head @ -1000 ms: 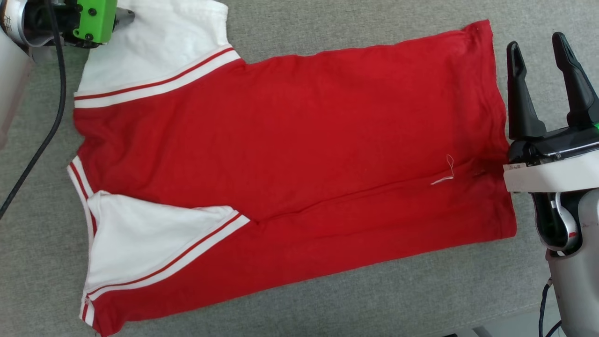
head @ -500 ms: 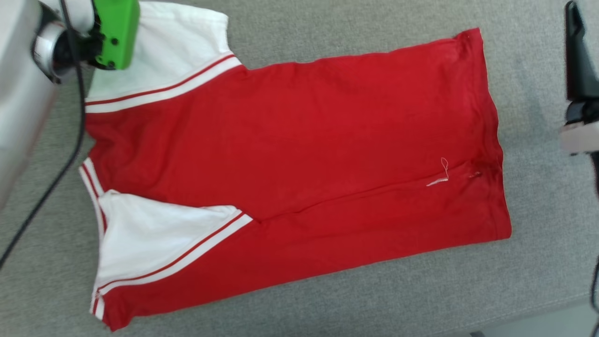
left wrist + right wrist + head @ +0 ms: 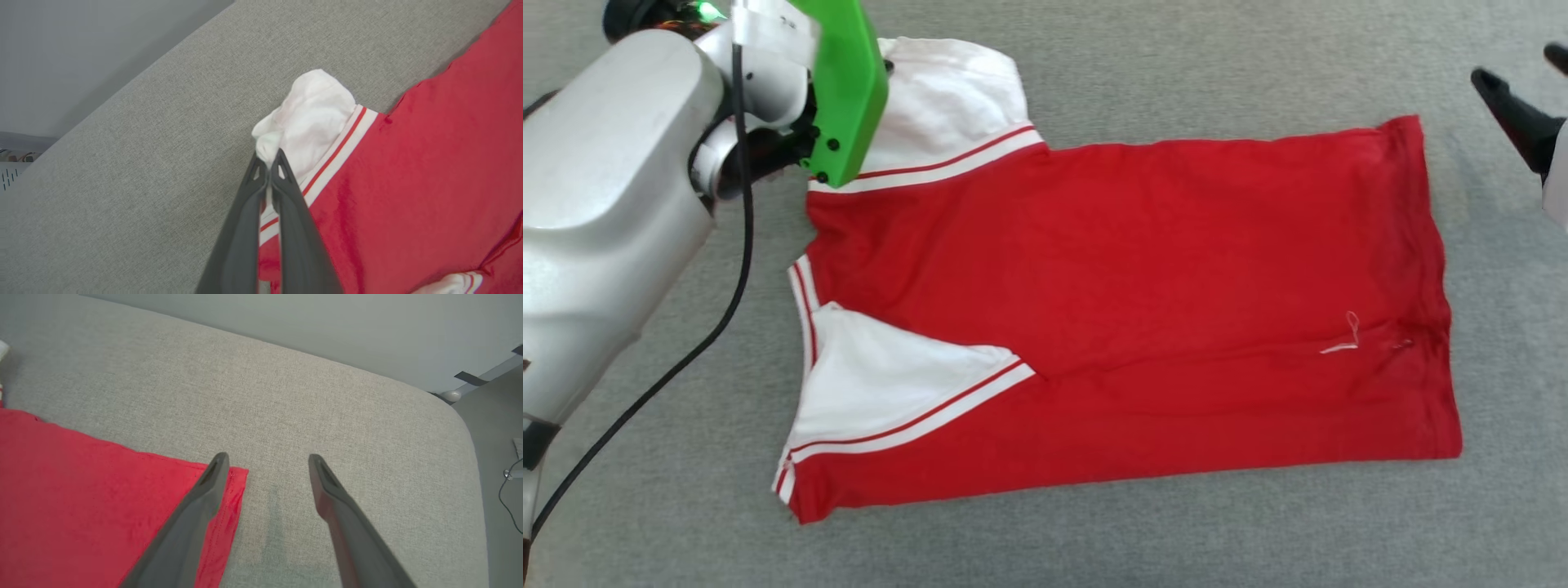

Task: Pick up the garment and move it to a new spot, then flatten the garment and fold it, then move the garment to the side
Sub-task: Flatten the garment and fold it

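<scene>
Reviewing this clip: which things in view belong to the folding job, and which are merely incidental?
Job: garment, its white sleeve pinched by the shut left gripper; open right gripper at the hem.
Incidental: grey padded surface underneath; black cable along the left arm.

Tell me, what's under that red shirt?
The grey surface shows all round the shirt, so the shirt seems to lie flat on it. Anything directly beneath is covered, and so is the shirt's downward face.
</scene>
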Robot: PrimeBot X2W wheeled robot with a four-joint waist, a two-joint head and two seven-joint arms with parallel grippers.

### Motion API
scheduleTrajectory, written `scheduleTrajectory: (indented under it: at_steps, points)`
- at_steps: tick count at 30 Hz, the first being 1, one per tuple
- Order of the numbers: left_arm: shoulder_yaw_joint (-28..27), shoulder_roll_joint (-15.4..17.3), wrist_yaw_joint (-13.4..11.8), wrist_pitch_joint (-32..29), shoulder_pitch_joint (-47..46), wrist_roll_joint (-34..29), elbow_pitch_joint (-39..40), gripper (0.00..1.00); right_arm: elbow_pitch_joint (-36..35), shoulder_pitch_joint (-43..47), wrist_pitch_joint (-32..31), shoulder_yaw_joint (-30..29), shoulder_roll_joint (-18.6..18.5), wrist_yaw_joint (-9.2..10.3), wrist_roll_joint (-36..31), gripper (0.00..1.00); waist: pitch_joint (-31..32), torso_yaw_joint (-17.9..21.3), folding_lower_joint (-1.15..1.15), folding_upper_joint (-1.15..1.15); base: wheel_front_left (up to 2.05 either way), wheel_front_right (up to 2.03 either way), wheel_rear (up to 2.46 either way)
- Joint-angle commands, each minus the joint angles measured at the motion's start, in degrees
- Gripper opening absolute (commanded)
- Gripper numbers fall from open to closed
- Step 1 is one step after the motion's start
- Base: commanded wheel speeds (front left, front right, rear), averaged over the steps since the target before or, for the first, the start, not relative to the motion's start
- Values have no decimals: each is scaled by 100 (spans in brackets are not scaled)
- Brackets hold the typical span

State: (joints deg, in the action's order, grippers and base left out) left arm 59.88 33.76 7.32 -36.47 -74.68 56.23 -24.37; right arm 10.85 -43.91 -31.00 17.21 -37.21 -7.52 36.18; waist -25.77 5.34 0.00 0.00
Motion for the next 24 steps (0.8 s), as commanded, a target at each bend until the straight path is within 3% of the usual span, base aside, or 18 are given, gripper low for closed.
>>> scheduleTrajectory:
  at_steps: [1,4,8,21,22,23,24]
  points:
    - [44,-3,16,64,62,9,67,0,93,-158,-301,147,-95,3,115,100,31,-197,0,0,0,0,0]
    - [127,-29,16,168,1,-13,205,0,318,-332,-1063,480,-237,3,443,100,-68,-307,0,0,0,0,0]
    - [198,-57,16,280,-105,-41,314,0,576,-555,-1528,724,-281,3,615,100,-238,-433,0,0,0,0,0]
    - [417,-84,16,600,-282,44,218,0,1616,-461,-1513,1416,15,3,831,100,-517,-603,0,0,0,0,0]
    - [438,-71,16,618,-271,64,193,0,1620,-449,-1427,1458,8,3,854,87,-493,-589,0,0,0,0,0]
    - [466,-51,16,643,-264,77,161,0,1624,-447,-1307,1496,-7,3,880,0,-463,-573,0,0,0,0,0]
    - [489,-34,16,666,-255,88,134,0,1634,-459,-1201,1506,-17,3,905,0,-429,-555,0,0,0,0,0]
